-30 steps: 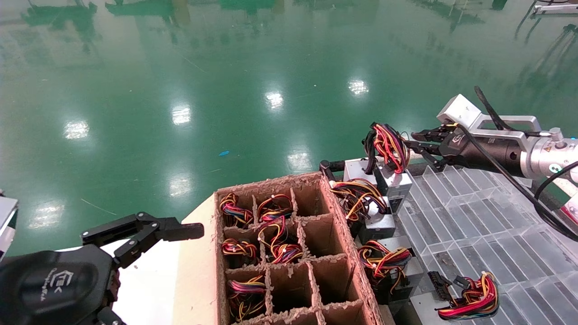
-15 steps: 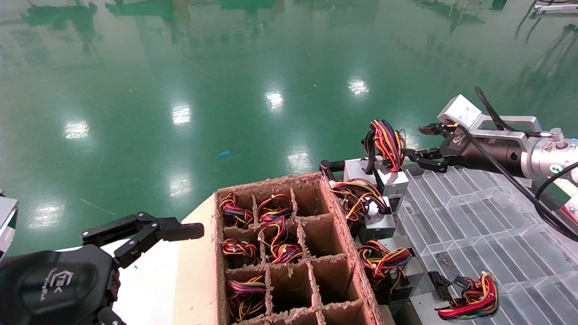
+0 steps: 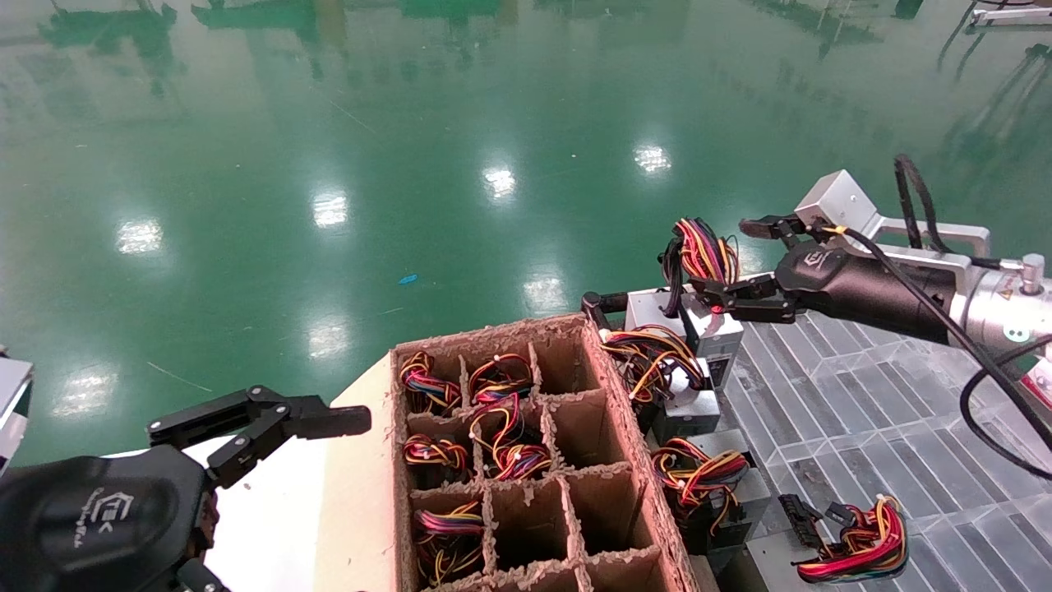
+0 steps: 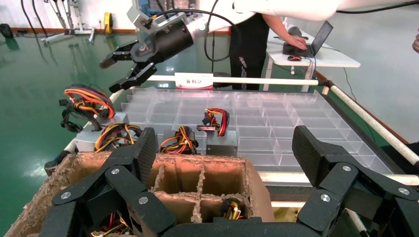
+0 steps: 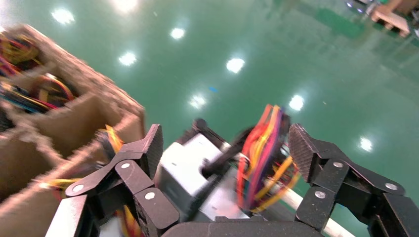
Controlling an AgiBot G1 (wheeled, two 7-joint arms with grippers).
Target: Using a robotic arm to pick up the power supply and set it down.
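The right claw (image 3: pixel 727 259) hangs spread around the power supply's (image 3: pixel 713 329) wire loop; that supply stands beside the cardboard crate (image 3: pixel 612 386), whose cells hold wire bundles. The left claw (image 3: pixel 329 415) is parked, spread.

A divided cardboard box (image 3: pixel 526 460) sits at the centre of the table (image 3: pixel 329 493), with wire bundles in several of its compartments. To its right lies a tray of clear compartments (image 3: pixel 888 411). Between box and tray, a row of power supplies runs front to back. The farthest power supply (image 3: pixel 711 325) stands at the tray's far left corner. The right hand (image 3: pixel 740 259) is just beside it, on its right. The left hand (image 3: pixel 271 423) is left of the box.
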